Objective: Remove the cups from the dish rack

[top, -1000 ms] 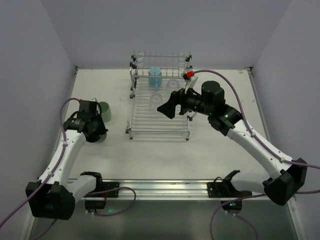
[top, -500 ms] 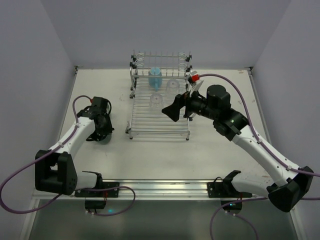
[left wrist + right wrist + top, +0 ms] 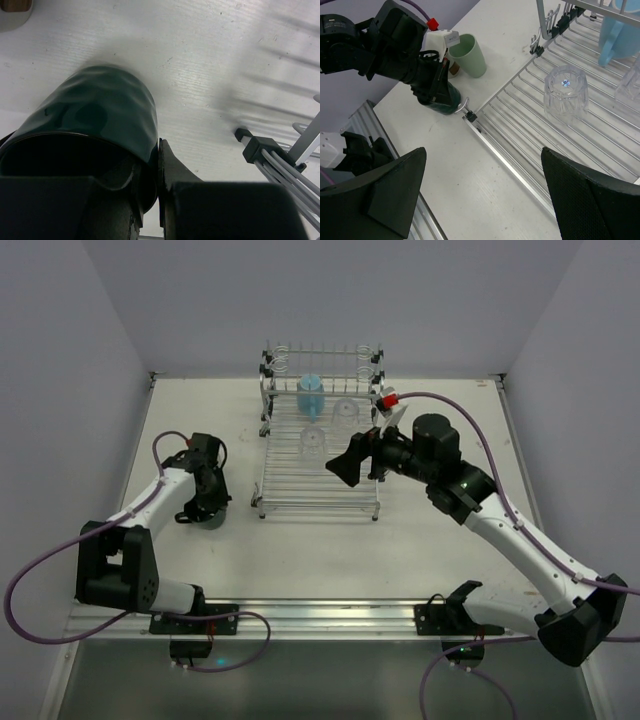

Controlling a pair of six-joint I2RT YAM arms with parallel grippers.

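Observation:
The chrome dish rack (image 3: 320,475) stands mid-table. On it are a light blue cup (image 3: 310,395) and two clear tumblers (image 3: 313,439) (image 3: 345,410). My left gripper (image 3: 203,508) is shut on the rim wall of the dark teal mug (image 3: 100,110), which stands upright on the table by the rack's front left corner (image 3: 470,117). The right wrist view shows the mug (image 3: 442,100) and the pale green cup (image 3: 469,55) behind it. A beige cup (image 3: 12,10) shows at the left wrist view's corner. My right gripper (image 3: 348,462) hangs open and empty over the rack.
The rack's raised back rail (image 3: 322,365) with coil holders is at the far side. A metal rail (image 3: 300,615) runs along the table's near edge. Purple walls close in the left, back and right.
My left arm folded its elbow in and its gripper, with the mug, moved down and slightly right toward the rack corner, now hiding the green cup from above. My right gripper drew back slightly to the right.

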